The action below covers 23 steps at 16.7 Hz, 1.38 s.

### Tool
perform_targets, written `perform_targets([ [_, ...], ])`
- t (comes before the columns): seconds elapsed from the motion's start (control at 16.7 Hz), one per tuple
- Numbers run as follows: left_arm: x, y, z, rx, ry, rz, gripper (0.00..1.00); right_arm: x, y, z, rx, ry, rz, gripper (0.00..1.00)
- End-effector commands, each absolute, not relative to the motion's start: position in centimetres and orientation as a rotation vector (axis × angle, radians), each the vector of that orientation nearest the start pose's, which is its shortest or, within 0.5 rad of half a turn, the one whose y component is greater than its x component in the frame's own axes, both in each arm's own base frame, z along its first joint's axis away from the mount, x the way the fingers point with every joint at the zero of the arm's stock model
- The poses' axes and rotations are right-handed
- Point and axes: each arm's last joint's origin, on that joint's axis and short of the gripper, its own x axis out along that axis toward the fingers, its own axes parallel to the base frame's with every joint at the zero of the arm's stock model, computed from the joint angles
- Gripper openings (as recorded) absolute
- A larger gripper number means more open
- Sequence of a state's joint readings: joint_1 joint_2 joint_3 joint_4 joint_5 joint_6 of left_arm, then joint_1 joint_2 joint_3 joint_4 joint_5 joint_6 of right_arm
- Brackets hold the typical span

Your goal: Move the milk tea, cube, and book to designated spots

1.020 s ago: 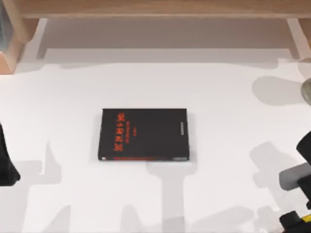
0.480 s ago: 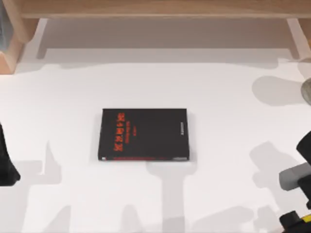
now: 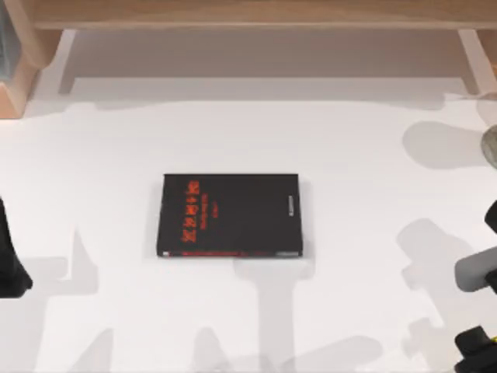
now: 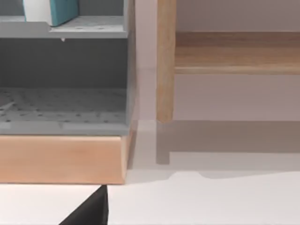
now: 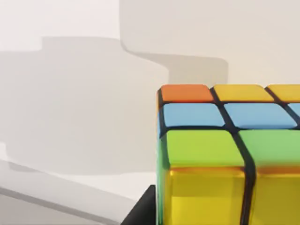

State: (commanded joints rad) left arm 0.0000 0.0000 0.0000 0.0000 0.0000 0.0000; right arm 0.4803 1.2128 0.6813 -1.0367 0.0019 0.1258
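The cube (image 5: 225, 154), with yellow, green, blue and orange tiles in a black grid, sits very close in the right wrist view. A black finger (image 5: 140, 211) lies against its side, and my right gripper (image 3: 485, 346) is shut on it at the table's front right corner. The teal book (image 4: 58, 11) with white page edges stands on a grey shelf in the left wrist view. My left arm (image 3: 9, 260) is parked at the left edge, and a dark part of its gripper (image 4: 89, 213) shows in the left wrist view. The milk tea is out of view.
A black book with red lettering (image 3: 231, 215) lies flat mid-table. A wooden shelf (image 3: 248, 15) spans the back. A grey shelving unit (image 4: 65, 75) on a wooden base stands at the back left. A grey round disc (image 3: 491, 146) sits at the right edge.
My right arm has shifted toward the right edge and slightly toward the back, and its shadow moved with it. The black book and left arm are unchanged.
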Motion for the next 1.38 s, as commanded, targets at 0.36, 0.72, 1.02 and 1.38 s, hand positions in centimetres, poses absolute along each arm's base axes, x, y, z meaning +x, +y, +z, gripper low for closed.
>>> perform_targets([
  [0.36, 10.6, -0.1, 16.0, 0.000, 0.000, 0.000, 1.00, 16.5, 8.7, 17.9, -0.289, 1.507, 0.274, 0.00],
  [0.72, 10.6, -0.1, 16.0, 0.000, 0.000, 0.000, 1.00, 24.8, 14.0, 23.2, -0.317, 1.032, 0.248, 0.00],
  [1.02, 10.6, -0.1, 16.0, 0.000, 0.000, 0.000, 1.00, 32.4, 19.3, 31.6, -0.193, 0.445, 0.146, 0.00],
  [1.38, 10.6, -0.1, 16.0, 0.000, 0.000, 0.000, 1.00, 35.8, 21.9, 39.1, -0.014, 0.025, 0.007, 0.00],
])
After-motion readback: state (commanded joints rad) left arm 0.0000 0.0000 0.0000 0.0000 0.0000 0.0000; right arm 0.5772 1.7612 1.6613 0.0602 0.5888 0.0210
